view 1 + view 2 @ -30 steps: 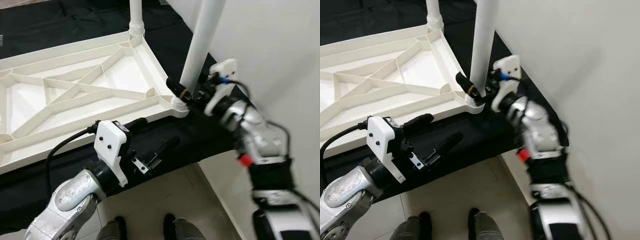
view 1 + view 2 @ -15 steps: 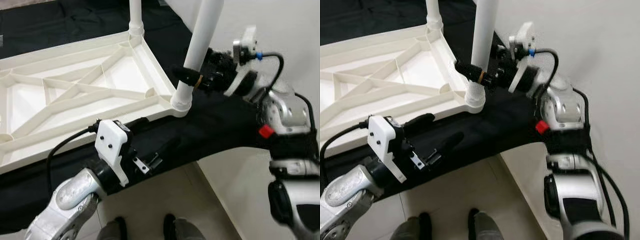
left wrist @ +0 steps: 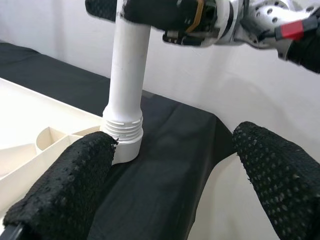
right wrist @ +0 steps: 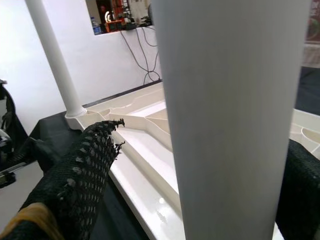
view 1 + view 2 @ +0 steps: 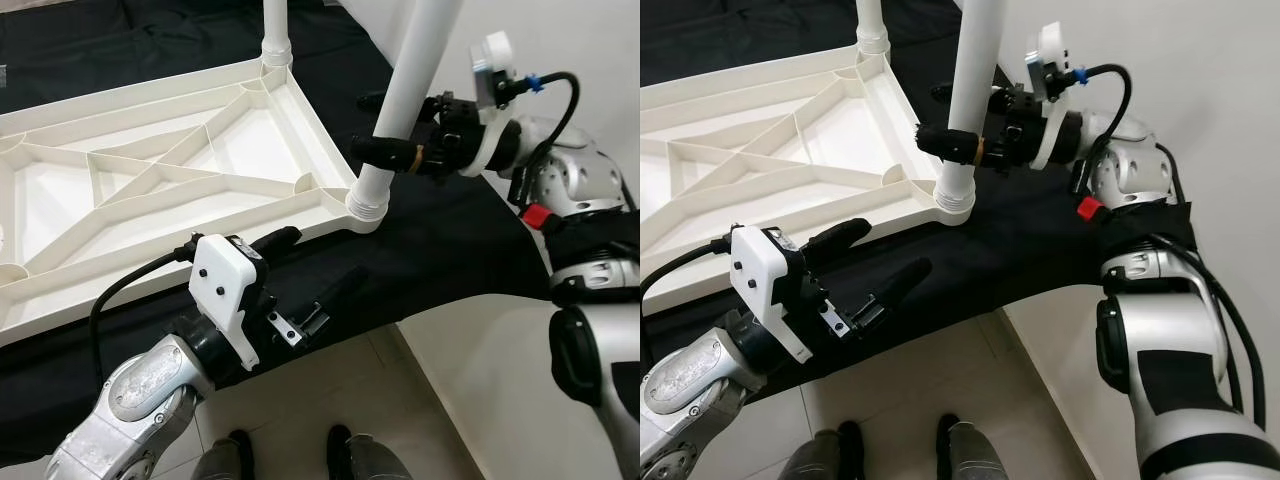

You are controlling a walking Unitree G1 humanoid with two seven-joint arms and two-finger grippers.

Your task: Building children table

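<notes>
An upside-down white table top [image 5: 150, 180] lies on a black cloth. A white leg [image 5: 420, 50] stands in its near right corner socket [image 5: 365, 205]. My right gripper [image 5: 368, 124] is open, partway up that leg, with one finger [image 4: 75, 175] on each side of it and a gap showing at one of them. Another leg [image 5: 275, 25] stands in the far corner. My left gripper [image 5: 315, 262] hovers open and empty over the cloth, just in front of the table top's near edge, its fingers [image 3: 65, 190] pointing at the socket.
A white wall [image 5: 570, 30] rises close on the right, behind my right arm. The black cloth [image 5: 440, 250] ends at a front edge above pale floor tiles [image 5: 330, 390]. A person's feet [image 5: 290, 455] stand just below it.
My right gripper has risen from the socket collar to higher on the leg, and its wrist has turned somewhat. The left arm has barely moved.
</notes>
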